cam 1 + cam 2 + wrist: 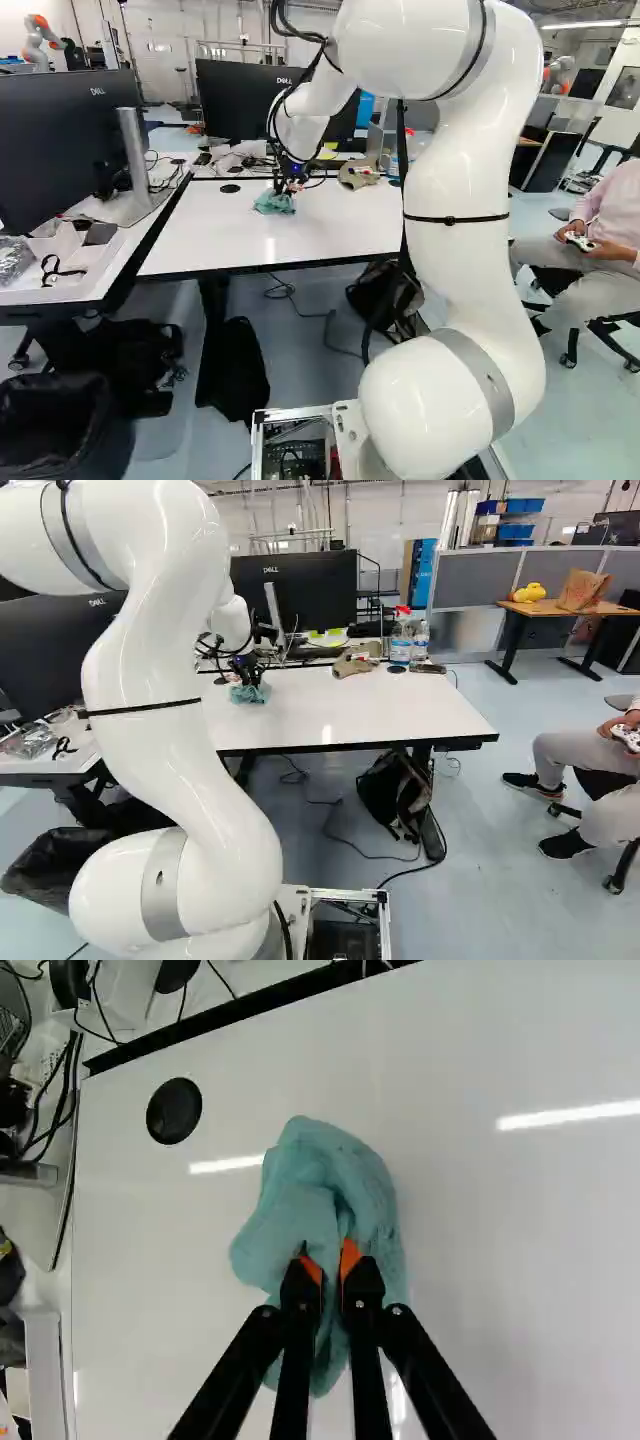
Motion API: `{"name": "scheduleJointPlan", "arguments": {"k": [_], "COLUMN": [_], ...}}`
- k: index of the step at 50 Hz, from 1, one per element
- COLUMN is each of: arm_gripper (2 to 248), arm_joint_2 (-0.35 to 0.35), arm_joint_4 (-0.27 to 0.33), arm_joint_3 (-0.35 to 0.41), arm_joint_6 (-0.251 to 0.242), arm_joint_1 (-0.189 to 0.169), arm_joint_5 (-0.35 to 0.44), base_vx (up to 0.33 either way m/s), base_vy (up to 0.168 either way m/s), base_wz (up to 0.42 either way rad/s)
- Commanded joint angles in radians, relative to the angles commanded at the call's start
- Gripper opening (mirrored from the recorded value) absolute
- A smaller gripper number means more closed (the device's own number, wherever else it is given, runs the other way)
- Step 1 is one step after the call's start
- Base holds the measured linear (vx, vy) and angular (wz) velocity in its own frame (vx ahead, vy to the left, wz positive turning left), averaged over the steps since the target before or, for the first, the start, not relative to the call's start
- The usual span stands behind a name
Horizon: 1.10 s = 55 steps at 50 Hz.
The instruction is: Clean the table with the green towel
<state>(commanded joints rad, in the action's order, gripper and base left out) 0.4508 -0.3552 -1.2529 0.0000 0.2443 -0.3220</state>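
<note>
The hand (330,1262) is closed on a bunched fold of the green towel (350,1165), leaving the rest spread against the white worktop (520,1260) near the round black inset (174,1111) (presumably so that soft cloth, not hard tips, does the wiping).

At the left of the left base view, you have a wide black monitor (60,150) on a silver stand (134,155). In the right base view, you'll see a clear plastic bottle with a red top (401,646) near a crumpled brown cloth item (352,663), a black backpack (385,792) lower down, and, farther off, a yellow figure (530,593) beside a brown paper bag (583,588) on a wooden-topped desk (548,608).
</note>
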Motion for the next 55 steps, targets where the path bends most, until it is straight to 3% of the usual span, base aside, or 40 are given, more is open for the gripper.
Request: {"name": "scheduleJointPlan", "arguments": {"k": [37,55], "arm_gripper": [41,41], "arm_joint_2": [0.007,0.013], "arm_joint_4": [0.0,0.0], "arm_joint_3": [-0.001,-0.008], "arm_joint_6": [0.0,0.0], "arm_joint_1": [-0.001,-0.048], "arm_joint_5": [-0.06,-0.06], "base_vx": [0.0,0.0], "base_vy": [0.0,0.0], "base_wz": [0.0,0.0]}}
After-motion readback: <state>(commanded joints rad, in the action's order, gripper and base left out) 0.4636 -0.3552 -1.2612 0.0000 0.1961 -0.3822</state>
